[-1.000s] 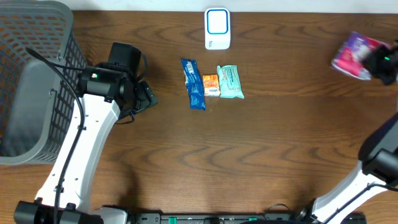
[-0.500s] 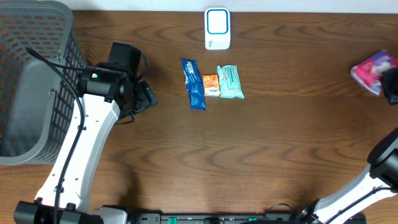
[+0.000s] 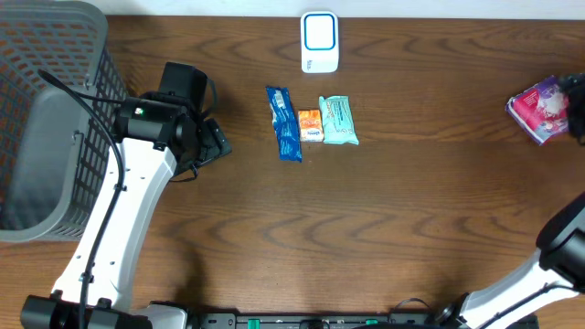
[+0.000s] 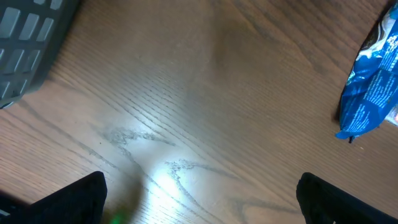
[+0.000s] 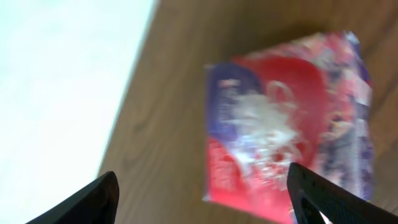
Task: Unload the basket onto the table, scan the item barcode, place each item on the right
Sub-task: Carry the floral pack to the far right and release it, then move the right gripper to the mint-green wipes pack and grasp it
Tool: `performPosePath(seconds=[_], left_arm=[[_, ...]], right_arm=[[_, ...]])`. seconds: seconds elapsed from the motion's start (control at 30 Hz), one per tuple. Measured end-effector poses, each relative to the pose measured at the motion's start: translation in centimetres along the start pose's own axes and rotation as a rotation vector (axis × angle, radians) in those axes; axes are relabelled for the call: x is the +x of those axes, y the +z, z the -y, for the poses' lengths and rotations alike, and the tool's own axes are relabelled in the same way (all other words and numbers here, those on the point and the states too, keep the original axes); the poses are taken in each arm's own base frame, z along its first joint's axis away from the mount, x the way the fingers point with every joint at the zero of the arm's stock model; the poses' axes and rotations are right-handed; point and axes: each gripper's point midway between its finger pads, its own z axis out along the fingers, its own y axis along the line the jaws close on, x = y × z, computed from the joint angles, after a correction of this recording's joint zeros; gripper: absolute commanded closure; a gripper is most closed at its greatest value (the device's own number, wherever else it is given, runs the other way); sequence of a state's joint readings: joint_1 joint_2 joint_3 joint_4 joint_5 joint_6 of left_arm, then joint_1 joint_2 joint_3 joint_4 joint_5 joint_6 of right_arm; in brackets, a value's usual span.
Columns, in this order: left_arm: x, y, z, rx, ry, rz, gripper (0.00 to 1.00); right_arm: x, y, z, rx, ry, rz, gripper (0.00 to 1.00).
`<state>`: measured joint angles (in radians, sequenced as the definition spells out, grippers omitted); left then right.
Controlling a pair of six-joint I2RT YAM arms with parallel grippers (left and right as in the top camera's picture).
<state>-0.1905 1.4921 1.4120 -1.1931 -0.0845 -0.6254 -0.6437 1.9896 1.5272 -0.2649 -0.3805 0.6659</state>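
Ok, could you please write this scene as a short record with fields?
scanner: white, far middle of the table
blue pack: left in the middle row
orange pack: between blue and green
green pack: right in the row
pink pack: near the right edge
basket: gray, far left
left jaws: open, empty, over bare wood
right jaws: open, by the pink pack

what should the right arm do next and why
Probably raise the right gripper clear of the red and purple packet. Its fingers stand open and the packet lies loose on the table near the right edge. Of the items by the white scanner, the teal packet lies nearest that arm, so it seems the likely next pick.
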Motion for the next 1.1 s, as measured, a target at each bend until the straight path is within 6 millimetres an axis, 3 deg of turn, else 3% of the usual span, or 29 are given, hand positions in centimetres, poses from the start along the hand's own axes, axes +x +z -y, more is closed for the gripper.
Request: performPosePath(seconds=[0.1,0.2,0.3,0.4,0.43,0.5,0.53,0.7,0.87,0.97,1.1], left_arm=[[0.0,0.0,0.0,0.0,0.0,0.0,0.02],[0.0,0.0,0.0,0.0,0.0,0.0,0.02],[0.0,0.0,0.0,0.0,0.0,0.0,0.02],[0.0,0.0,0.0,0.0,0.0,0.0,0.02],[0.0,0.0,0.0,0.0,0.0,-0.001,0.02],[0.0,0.0,0.0,0.0,0.0,0.0,0.02],[0.0,0.0,0.0,0.0,0.0,0.0,0.02],[0.0,0.0,0.0,0.0,0.0,-0.001,0.02],[0.0,0.0,0.0,0.0,0.0,0.0,0.02],[0.0,0.0,0.0,0.0,0.0,-0.001,0.02],[0.0,0.0,0.0,0.0,0.0,0.0,0.02]], right_arm=[[0.2,-2.4,-4.7,-0.076,-0.153,0.024,0.16],[3.0,-4.5,-10.5,-0.168,-0.339,-0.007,0.14],[9.2,-4.8,-14.6,-0.238,-0.479,-0.138,0.12],[14.7,-4.2,-16.3,-0.268,-0.549,-0.26,0.13],[17.7,-3.7,-17.2,-0.289,-0.591,-0.319,0.14],[21.7,-3.2,-18.4,-0.319,-0.657,-0.385,0.14],[25.2,-2.7,-19.1,-0.33,-0.721,-0.432,0.14],[33.5,-1.3,-19.6,-0.247,-0.906,-0.471,0.23],[39.2,-0.4,-19.0,-0.158,-1.05,-0.456,0.27],[41.2,0.3,-18.2,-0.107,-1.109,-0.442,0.27],[42.5,1.0,-17.1,-0.057,-1.142,-0.437,0.33]])
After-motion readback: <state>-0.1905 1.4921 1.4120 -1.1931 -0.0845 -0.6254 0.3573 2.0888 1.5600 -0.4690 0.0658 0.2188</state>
